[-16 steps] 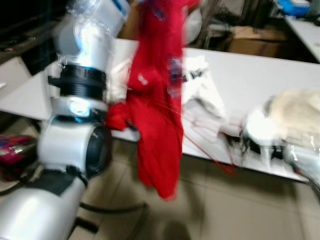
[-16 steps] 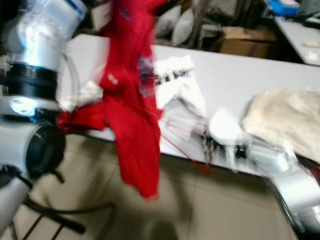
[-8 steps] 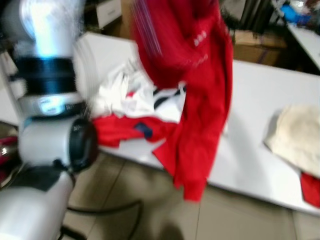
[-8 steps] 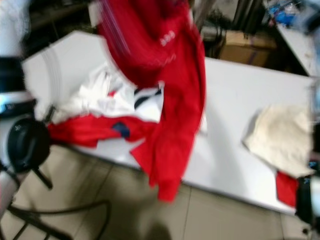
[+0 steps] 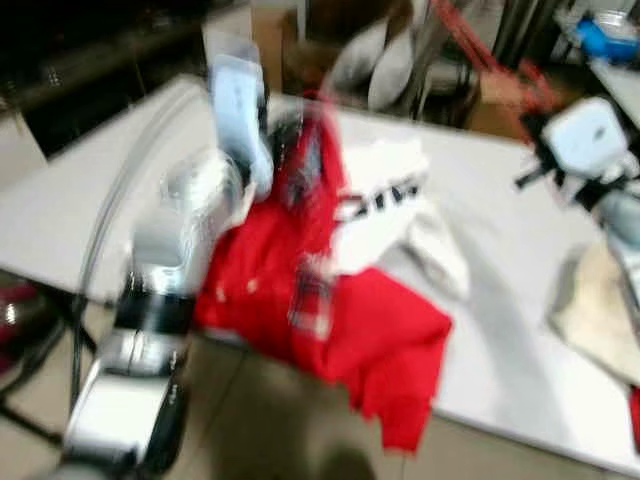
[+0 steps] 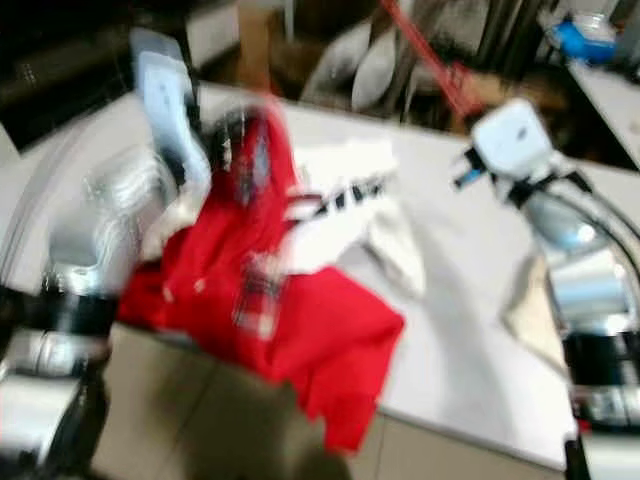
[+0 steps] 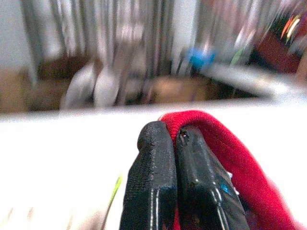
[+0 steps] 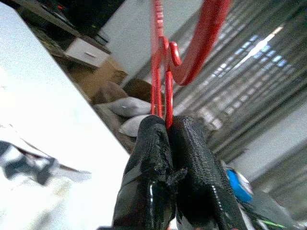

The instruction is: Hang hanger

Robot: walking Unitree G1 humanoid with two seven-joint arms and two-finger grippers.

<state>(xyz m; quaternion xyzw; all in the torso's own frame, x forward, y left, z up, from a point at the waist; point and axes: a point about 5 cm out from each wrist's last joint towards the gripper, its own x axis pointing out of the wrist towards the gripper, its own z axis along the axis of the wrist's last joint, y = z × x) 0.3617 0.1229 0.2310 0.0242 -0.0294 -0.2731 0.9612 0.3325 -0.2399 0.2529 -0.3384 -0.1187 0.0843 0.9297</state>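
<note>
The left gripper (image 7: 173,139) was clenched on the red garment (image 5: 375,340), which lay over the white table's (image 5: 500,330) near edge and hung down toward 6 o'clock, touching the white clothes (image 5: 390,200). At 2 o'clock the right gripper (image 8: 168,125) pinched the red hanger (image 8: 163,72), lifted above the table. The step appeared to be carrying the hanger; next it needed a rail, with open room seeming to lie beyond the far edge.

Red garment down on the table, hanger up

The red garment (image 5: 330,320), hanging high a second ago, now lies over the table (image 5: 500,330) edge, pinched by the left end effector (image 7: 175,143). The right end effector (image 8: 168,127) has risen from the table edge, clamping a red hanger (image 8: 192,43).
</note>
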